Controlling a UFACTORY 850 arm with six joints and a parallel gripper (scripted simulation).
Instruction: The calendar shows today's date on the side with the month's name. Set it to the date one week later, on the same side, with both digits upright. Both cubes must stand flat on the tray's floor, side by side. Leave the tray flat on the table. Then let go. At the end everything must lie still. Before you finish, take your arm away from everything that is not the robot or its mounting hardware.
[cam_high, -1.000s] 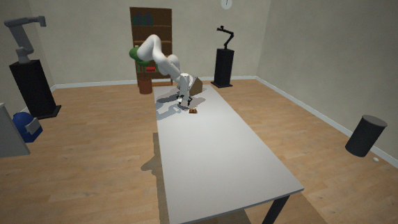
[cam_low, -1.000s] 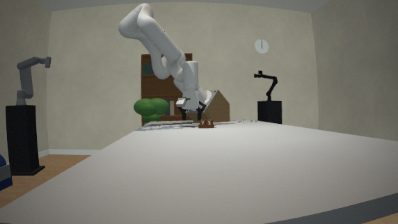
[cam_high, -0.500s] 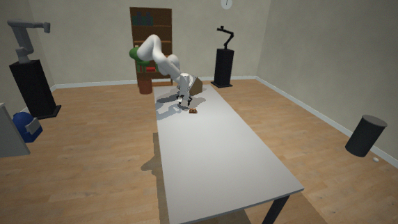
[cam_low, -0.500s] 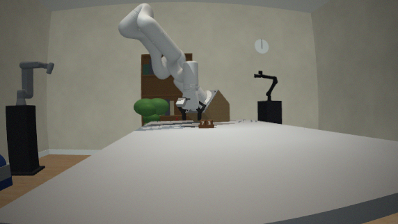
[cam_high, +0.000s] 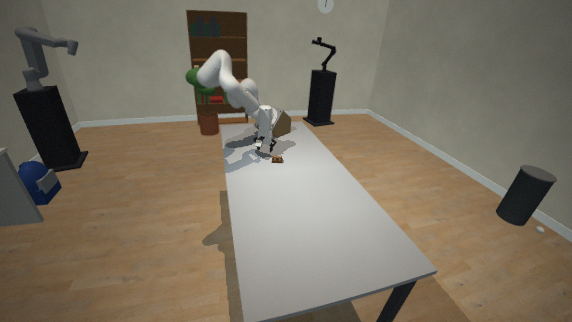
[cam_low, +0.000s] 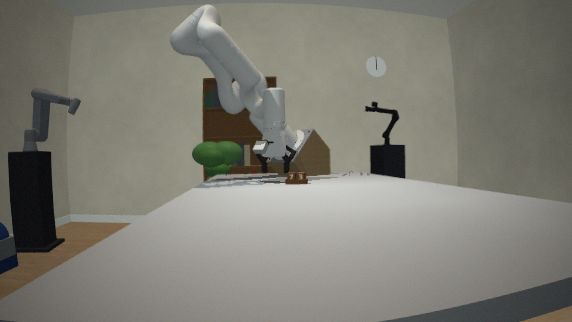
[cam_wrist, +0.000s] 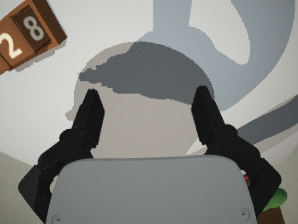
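At ten o'clock of the wide-open, empty black end effector (cam_wrist: 147, 117), a brown wooden block calendar (cam_wrist: 27, 34) on the smooth grey counter (cam_wrist: 120, 10) reads "28".

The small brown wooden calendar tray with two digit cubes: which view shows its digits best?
Wrist view: the brown calendar tray sits upper left, digits 2 and 8 readable. Exterior shows it small, digits blurry; top shows a speck.
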